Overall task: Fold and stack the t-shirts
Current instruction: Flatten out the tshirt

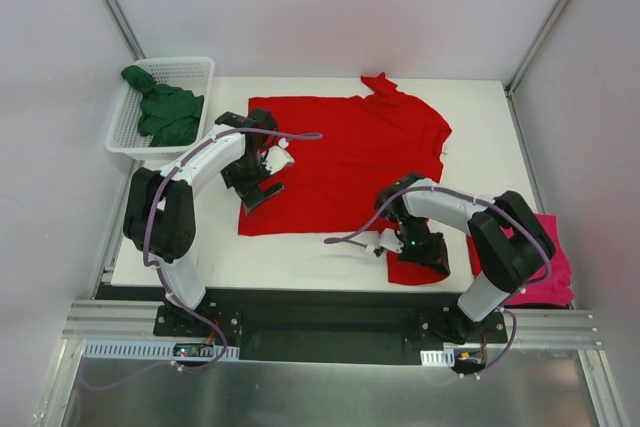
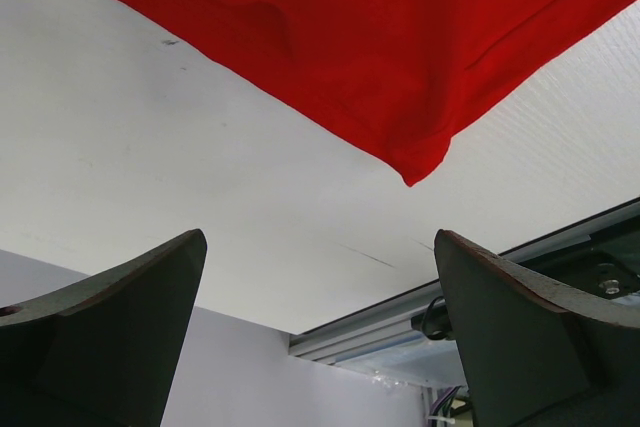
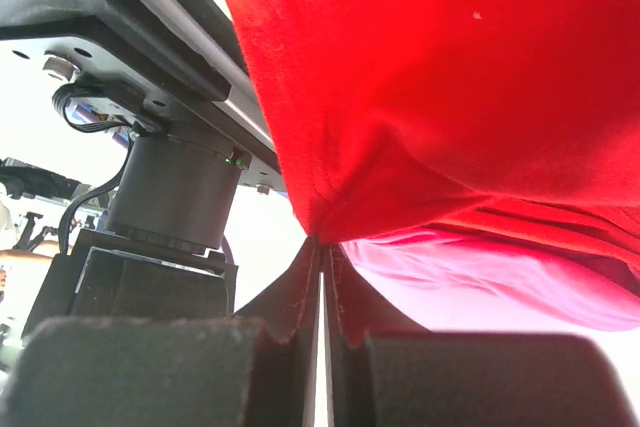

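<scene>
The red t-shirt (image 1: 340, 157) lies spread flat across the middle of the table. My left gripper (image 1: 256, 185) hovers open at its near-left hem. In the left wrist view the hem corner (image 2: 418, 159) lies beyond the wide-apart fingers (image 2: 120, 327), with nothing between them. My right gripper (image 1: 428, 259) is shut on the shirt's near-right corner. In the right wrist view the pinched red cloth (image 3: 330, 215) bunches at the fingertips. The magenta-pink t-shirt (image 1: 548, 265) lies at the table's right edge and also shows as pink cloth (image 3: 480, 277) behind the red. The dark green t-shirt (image 1: 165, 112) sits in the basket.
A white mesh basket (image 1: 195, 69) stands at the table's far left corner. The table's front edge and the metal rail (image 1: 330, 322) with both arm bases run along the near side. White walls enclose the table on the left, back and right.
</scene>
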Available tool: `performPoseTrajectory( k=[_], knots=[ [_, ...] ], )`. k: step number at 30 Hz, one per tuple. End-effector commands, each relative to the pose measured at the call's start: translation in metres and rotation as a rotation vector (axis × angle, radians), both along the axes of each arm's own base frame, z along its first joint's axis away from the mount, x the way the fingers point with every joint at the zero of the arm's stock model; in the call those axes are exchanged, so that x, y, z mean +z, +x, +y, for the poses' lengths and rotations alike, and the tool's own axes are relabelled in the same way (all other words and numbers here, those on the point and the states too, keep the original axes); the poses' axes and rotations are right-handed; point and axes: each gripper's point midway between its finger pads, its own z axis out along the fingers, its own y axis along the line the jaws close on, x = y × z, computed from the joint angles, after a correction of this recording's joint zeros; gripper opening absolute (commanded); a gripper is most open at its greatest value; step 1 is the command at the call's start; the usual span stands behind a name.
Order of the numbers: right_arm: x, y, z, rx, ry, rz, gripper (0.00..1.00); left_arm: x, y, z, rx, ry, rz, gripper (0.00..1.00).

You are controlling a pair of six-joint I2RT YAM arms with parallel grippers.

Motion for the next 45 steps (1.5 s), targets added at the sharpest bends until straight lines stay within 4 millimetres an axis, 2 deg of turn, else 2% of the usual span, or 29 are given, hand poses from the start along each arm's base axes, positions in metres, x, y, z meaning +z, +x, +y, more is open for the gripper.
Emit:
performPoseTrajectory(
  k=[1,5,10,15,18,19,20,21,22,23,24,25,27,28,31,34,37,40,43,45],
  knots=[
    [0.034,-0.037,-0.027,0.020,-0.124,0.189,0.01,0.013,0.001,-0.005,-0.029,-0.018,-0.023,0.99],
    [0.042,-0.044,-0.032,0.029,-0.133,0.214,0.01,0.014,0.000,-0.003,-0.041,-0.011,-0.027,0.99],
    [0.041,-0.056,-0.043,0.047,-0.172,0.285,0.01,0.015,-0.001,-0.004,-0.033,-0.017,-0.027,0.99],
    [0.043,-0.069,-0.040,0.014,-0.165,0.376,0.01,0.016,-0.003,-0.001,-0.037,-0.009,-0.030,0.99],
    [0.043,-0.069,-0.039,0.018,-0.175,0.394,0.02,0.017,-0.004,0.001,-0.043,-0.002,-0.036,0.99],
    [0.042,-0.069,-0.039,0.023,-0.175,0.402,0.04,0.017,-0.005,0.002,-0.040,-0.001,-0.036,0.99],
    [0.043,-0.069,-0.040,0.024,-0.176,0.406,0.29,0.017,-0.006,0.002,-0.040,-0.001,-0.035,1.00],
    [0.044,-0.067,-0.038,0.029,-0.171,0.406,0.39,0.017,-0.007,0.003,-0.040,-0.001,-0.035,0.99],
    [0.047,-0.065,-0.038,0.035,-0.173,0.411,0.46,0.017,-0.007,0.003,-0.040,-0.001,-0.035,0.99],
    [0.049,-0.062,-0.038,0.036,-0.161,0.397,0.73,0.017,-0.007,0.003,-0.039,0.002,-0.036,0.99],
    [0.050,-0.054,-0.036,0.034,-0.153,0.362,0.81,0.017,-0.008,0.004,-0.041,0.004,-0.037,0.99],
    [0.053,-0.029,-0.030,0.049,-0.132,0.259,0.82,0.018,-0.008,0.004,-0.042,0.005,-0.038,0.99],
    [0.052,0.008,-0.021,-0.011,-0.078,0.071,0.85,0.019,-0.008,0.004,-0.042,0.004,-0.041,0.99],
    [0.058,0.037,-0.014,-0.020,-0.051,-0.060,0.85,0.019,-0.007,0.004,-0.042,0.002,-0.042,0.99],
    [0.054,0.079,-0.004,-0.048,0.005,-0.260,0.86,0.018,-0.007,0.002,-0.035,-0.003,-0.037,0.99],
    [0.038,0.086,0.003,-0.048,0.033,-0.276,0.87,0.018,-0.006,0.000,-0.031,-0.011,-0.036,0.99],
    [0.013,0.077,0.005,-0.052,0.035,-0.195,0.87,0.017,-0.004,-0.001,-0.032,-0.015,-0.034,0.99],
    [-0.007,0.084,0.006,-0.056,0.024,-0.204,0.87,0.018,0.000,-0.006,-0.024,-0.029,-0.035,0.99],
    [-0.018,0.099,0.011,-0.074,0.022,-0.257,0.88,0.019,0.003,-0.008,-0.024,-0.034,-0.038,1.00],
    [-0.018,0.107,0.013,-0.104,0.024,-0.279,0.87,0.020,0.006,-0.009,-0.025,-0.035,-0.045,0.99]
  ],
)
